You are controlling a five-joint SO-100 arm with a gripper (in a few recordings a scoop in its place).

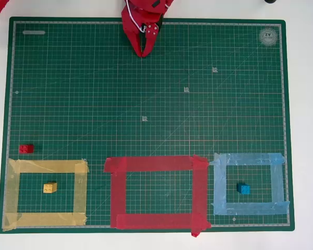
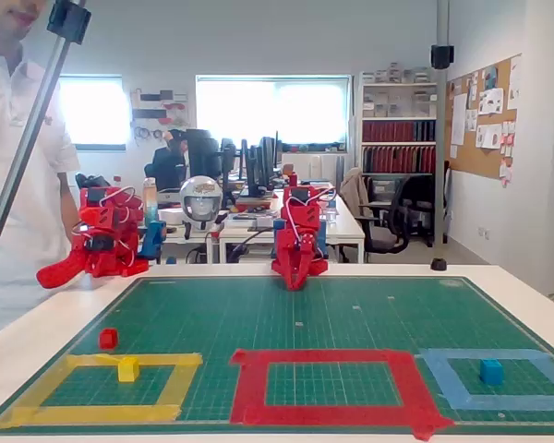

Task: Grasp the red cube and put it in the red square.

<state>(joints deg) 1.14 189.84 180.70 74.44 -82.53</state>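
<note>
In the fixed view, nearest the camera, the red square (image 2: 331,385) lies on the green cutting mat (image 2: 351,309), between the yellow tape outline (image 2: 102,389) holding a yellow block (image 2: 127,369) and the light blue tape outline (image 2: 499,377) holding a blue block (image 2: 491,371). The red cube (image 1: 26,149) sits just outside the yellow outline's far left corner. Well apart, at the mat's far edge, the gripper (image 1: 144,52) points down, fingers together and empty.
</note>
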